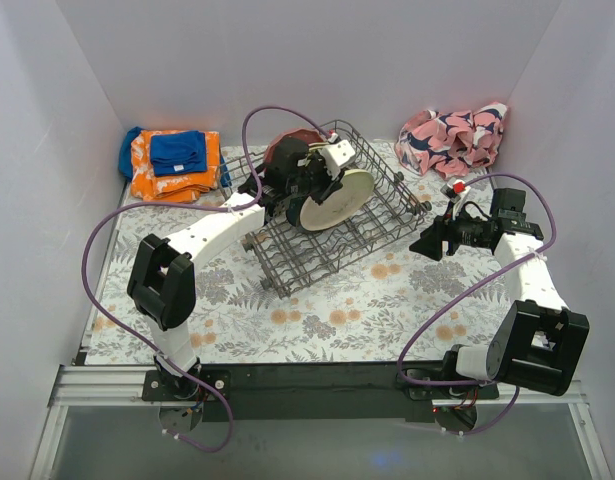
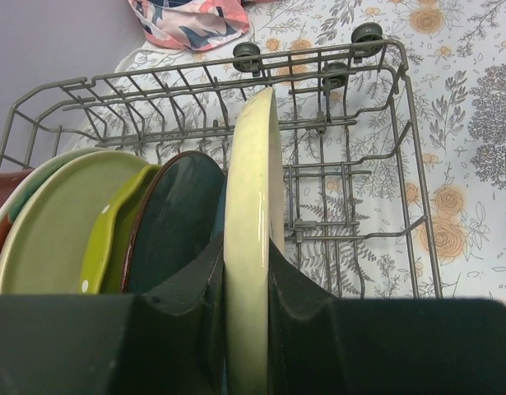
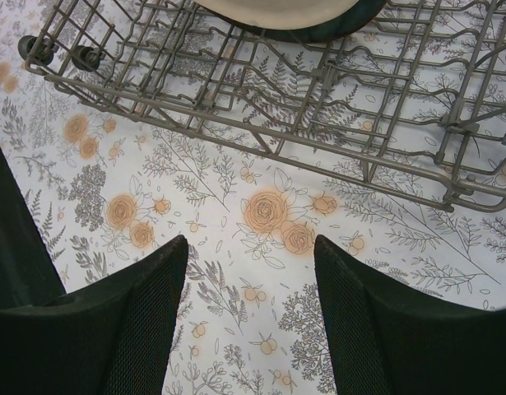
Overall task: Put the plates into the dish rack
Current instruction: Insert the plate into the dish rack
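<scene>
Two tools: the left tool point(image 2: 246, 276) is over the dish rack point(image 1: 392, 215); the right tool point(image 3: 251, 271) hangs over the worktop point(image 1: 337, 310), just beside the rack's right side.
Left tool state: nearly closed, its fingers point(image 2: 195, 284) pinching the rim of the cream plate point(image 2: 253, 206), one on each face.
Right tool state: jaws wide apart with nothing between them; only the floral worktop lies below.
Cream plate: upright on edge inside the rack, just beside a dark teal plate point(image 2: 174, 222). The fingers hide whether its lower rim rests on the wires.
Other plates: standing in a row to its left in the left wrist view are the dark teal one, a lime plate point(image 2: 104, 239) and a pale green plate point(image 2: 47, 247), with a red-brown edge at the far left.
Off-task: folded orange-blue cloths point(image 1: 172, 165) at the far left and a pink patterned cloth point(image 1: 455, 135) at the far right, both outside the rack.
Step in hand: seating the cream plate in a slot at the end of the row. This looks late in the task, since every plate in view is in the rack.
Next move: ease the plate down until its rim settles between tines, keeping it upright. Then spread the fingers and lift straight up, clear of the teal neighbour.
Risk: if let go unsupported, the plate could tip toward the rack's open end.
</scene>
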Robot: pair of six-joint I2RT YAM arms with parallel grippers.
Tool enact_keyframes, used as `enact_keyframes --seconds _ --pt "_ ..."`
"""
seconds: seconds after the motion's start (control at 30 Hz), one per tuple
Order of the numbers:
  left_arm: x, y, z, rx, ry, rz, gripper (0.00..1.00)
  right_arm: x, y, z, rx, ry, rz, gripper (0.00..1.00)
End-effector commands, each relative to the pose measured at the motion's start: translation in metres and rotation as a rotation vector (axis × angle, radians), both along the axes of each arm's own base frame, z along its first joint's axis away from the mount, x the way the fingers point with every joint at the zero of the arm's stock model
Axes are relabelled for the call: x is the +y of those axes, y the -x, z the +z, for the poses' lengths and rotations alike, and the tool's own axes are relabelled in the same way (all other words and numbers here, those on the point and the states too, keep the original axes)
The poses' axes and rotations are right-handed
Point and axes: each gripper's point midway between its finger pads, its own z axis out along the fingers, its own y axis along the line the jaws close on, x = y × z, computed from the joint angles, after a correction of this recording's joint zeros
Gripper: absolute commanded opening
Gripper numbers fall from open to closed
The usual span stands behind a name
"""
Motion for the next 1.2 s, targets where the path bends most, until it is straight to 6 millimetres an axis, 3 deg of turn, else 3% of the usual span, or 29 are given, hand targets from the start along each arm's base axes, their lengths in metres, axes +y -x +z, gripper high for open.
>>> enact_keyframes --seconds 0.0,0.33,0.63,0.87,1.17 --pt "0.012 -0.027 0.078 -0.207 0.077 0.098 0.00 0.000 -0.001 0.005 -0.036 -0.012 0.016 0.69" --pt "0.031 -0.039 0.084 -0.203 0.085 0.158 0.00 0.001 -0.001 0.006 -0.036 -0.017 0.021 0.69" --pt "0.021 -0.023 0.101 -0.189 0.144 0.073 0.00 0.001 0.000 0.005 -0.033 -0.017 0.023 0.69" --pt "0.030 -0.030 0.103 -0.211 0.133 0.132 0.00 0.003 0.002 0.007 -0.042 -0.024 0.033 0.69" --pt "0.031 -0.028 0.121 -0.219 0.174 0.141 0.00 0.003 0.002 0.007 -0.043 -0.025 0.037 0.69"
